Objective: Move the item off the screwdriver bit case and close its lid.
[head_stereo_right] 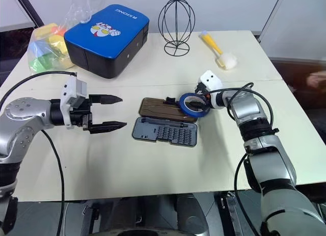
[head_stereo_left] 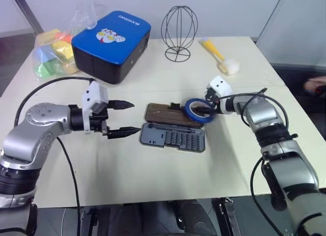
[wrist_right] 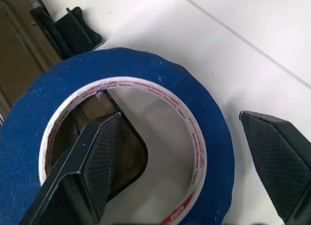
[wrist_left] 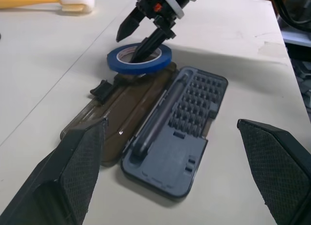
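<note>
Blue tape [head_stereo_left: 198, 109] lies on the right end of the brown lid [head_stereo_left: 165, 113], hanging a little over its corner. The lid lies flat and open on the white table [head_stereo_left: 153, 164], just past the grey tray of bits [head_stereo_left: 173, 136]. Together they are the screwdriver bit case, in the middle of the table.

The right pincer [wrist_right: 180, 162] is at the tape with its two black fingers apart. One finger [wrist_right: 92, 162] pokes down into the hole of the ring. The other finger [wrist_right: 279, 157] is outside the ring. The fingers do not squeeze the tape.

The left pincer [head_stereo_left: 122, 117] hangs over the table just left of the case. Its fingers are wide apart and hold nothing. It points to the right, at the case.

At the far side of the table are a big blue-topped box [head_stereo_left: 112, 37], a bag of bright things [head_stereo_left: 53, 55], a black wire frame [head_stereo_left: 179, 29] and a yellow brush with a white tip [head_stereo_left: 220, 55].
</note>
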Robot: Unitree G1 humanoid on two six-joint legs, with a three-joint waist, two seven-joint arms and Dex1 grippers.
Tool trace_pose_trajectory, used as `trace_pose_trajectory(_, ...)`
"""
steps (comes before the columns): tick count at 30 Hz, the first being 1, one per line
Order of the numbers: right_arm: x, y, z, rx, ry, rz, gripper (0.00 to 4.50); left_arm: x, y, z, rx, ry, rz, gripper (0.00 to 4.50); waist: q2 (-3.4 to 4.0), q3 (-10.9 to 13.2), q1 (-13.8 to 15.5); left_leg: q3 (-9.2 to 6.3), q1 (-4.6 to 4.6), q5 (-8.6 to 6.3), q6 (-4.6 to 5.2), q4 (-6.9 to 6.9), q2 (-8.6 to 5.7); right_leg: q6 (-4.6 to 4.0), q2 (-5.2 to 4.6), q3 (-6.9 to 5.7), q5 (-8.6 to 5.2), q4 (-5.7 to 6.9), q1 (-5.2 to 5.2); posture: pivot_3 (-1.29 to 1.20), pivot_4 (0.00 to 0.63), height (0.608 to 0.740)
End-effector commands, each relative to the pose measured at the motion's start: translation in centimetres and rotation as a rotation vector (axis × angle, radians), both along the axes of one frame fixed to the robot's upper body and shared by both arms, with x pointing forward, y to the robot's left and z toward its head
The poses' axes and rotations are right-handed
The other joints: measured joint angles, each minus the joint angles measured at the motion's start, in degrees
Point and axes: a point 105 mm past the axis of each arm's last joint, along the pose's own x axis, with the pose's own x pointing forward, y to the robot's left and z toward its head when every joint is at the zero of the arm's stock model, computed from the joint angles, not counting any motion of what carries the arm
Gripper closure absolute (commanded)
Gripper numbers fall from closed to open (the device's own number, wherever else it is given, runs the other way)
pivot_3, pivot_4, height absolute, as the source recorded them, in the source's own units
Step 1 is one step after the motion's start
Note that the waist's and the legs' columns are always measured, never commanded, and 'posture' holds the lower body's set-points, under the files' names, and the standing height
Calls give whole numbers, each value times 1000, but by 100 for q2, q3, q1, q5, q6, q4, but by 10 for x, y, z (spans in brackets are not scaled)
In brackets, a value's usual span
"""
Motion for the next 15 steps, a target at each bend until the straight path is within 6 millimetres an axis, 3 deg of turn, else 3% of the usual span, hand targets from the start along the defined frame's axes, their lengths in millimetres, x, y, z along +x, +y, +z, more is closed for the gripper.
trace_pose_trajectory(1, 5, -9, -2, -25, -7, -32, 705, -4, 2, 11, 5, -53, -1, 0, 0, 0, 0, 0, 2, 0, 0, 2, 0, 0, 0, 0, 0, 0, 2, 0, 150, 737)
trace_pose_trajectory(4, 4, -8, -7, -12, 16, -19, 1682, -4, 0, 10, 6, -49, -9, 0, 0, 0, 2, 0, 2, 0, 0, 1, 0, 0, 0, 0, 0, 1, 3, 0, 150, 737)
trace_pose_trajectory(5, 3, -7, -5, 5, 19, -16, 2212, -4, -1, 10, 7, -50, -11, 0, 1, 0, 2, -1, 2, 0, -1, 1, 0, 0, 0, 0, 0, 0, 3, 0, 150, 737)
trace_pose_trajectory(15, -1, 0, 38, 76, -33, 33, 2212, 1, 1, 13, 14, -62, -9, 0, 6, 3, 2, -2, -1, 0, -1, -3, 0, 0, 0, -1, 0, 0, -1, 0, 150, 737)
